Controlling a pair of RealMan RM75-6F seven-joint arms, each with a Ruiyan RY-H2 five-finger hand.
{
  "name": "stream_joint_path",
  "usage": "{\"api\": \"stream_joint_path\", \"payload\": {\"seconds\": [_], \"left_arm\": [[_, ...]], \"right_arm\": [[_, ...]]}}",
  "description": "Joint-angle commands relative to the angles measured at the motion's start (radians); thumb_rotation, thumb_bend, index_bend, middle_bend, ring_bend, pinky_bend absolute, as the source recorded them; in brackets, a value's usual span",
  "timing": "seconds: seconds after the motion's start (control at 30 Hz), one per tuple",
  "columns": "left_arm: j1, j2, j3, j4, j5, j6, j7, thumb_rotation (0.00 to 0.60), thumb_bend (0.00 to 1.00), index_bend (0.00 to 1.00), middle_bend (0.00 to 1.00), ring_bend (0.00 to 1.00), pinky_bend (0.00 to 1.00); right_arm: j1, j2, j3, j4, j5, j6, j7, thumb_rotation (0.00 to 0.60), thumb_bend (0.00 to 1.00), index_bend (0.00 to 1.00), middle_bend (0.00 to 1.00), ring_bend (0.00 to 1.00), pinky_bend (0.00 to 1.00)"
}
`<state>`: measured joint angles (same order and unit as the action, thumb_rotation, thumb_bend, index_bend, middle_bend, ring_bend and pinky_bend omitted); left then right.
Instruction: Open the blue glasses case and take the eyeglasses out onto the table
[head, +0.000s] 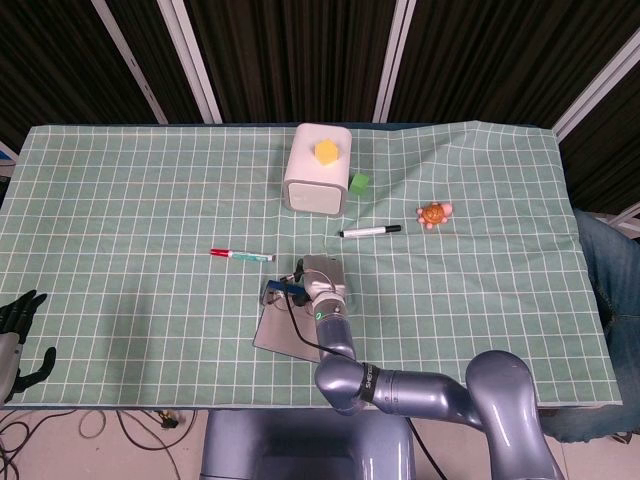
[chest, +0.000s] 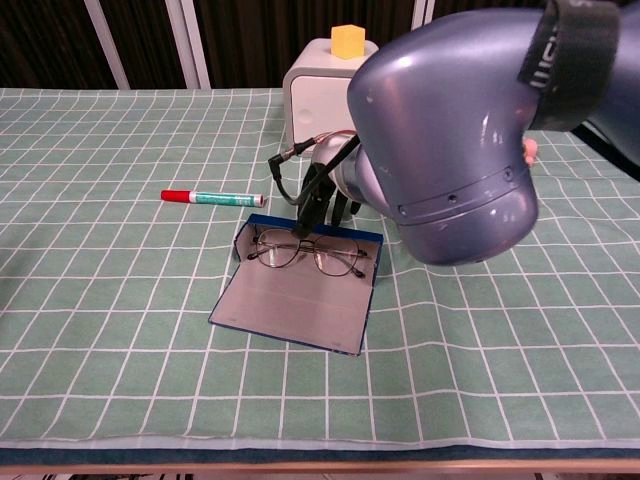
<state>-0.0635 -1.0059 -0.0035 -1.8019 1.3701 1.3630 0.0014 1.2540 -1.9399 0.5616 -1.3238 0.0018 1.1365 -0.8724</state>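
The blue glasses case (chest: 290, 300) lies open on the green checked cloth, its grey lid flat toward me. The eyeglasses (chest: 305, 254) rest folded in its far half. My right hand (chest: 322, 198) hangs over the case's far edge, one dark fingertip (chest: 300, 228) at the glasses' top rim near the bridge; whether it pinches the frame is hidden. In the head view the right hand (head: 318, 276) and arm cover only the case's right part. My left hand (head: 16, 335) hovers over the table's near left corner, fingers apart and holding nothing.
A white box (chest: 333, 95) with a yellow block (chest: 347, 40) on top stands behind the case. A red-capped marker (chest: 212, 198) lies to the left. A black marker (head: 370, 231), green cube (head: 359, 182) and orange toy (head: 434, 213) lie far right. My right arm (chest: 450, 130) fills the chest view's right.
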Motion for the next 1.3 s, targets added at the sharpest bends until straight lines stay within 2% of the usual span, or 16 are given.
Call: {"api": "stream_joint_path", "payload": {"seconds": [0.03, 1.07, 1.3], "left_arm": [[0.0, 0.0, 0.0, 0.0, -0.001, 0.0, 0.0, 0.6, 0.45, 0.02, 0.0, 0.0, 0.0], [-0.001, 0.002, -0.001, -0.004, -0.005, -0.003, -0.003, 0.6, 0.45, 0.02, 0.0, 0.0, 0.0], [-0.001, 0.002, -0.001, -0.006, -0.007, -0.004, -0.005, 0.6, 0.45, 0.02, 0.0, 0.0, 0.0]], "right_arm": [[0.0, 0.001, 0.002, -0.002, -0.002, 0.0, -0.004, 0.6, 0.35, 0.49, 0.53, 0.43, 0.25], [-0.01, 0.006, 0.006, -0.009, 0.01, -0.016, -0.046, 0.6, 0.37, 0.52, 0.55, 0.43, 0.25], [-0.021, 0.018, 0.005, -0.023, 0.008, -0.028, -0.039, 0.6, 0.4, 0.55, 0.57, 0.44, 0.25]]}}
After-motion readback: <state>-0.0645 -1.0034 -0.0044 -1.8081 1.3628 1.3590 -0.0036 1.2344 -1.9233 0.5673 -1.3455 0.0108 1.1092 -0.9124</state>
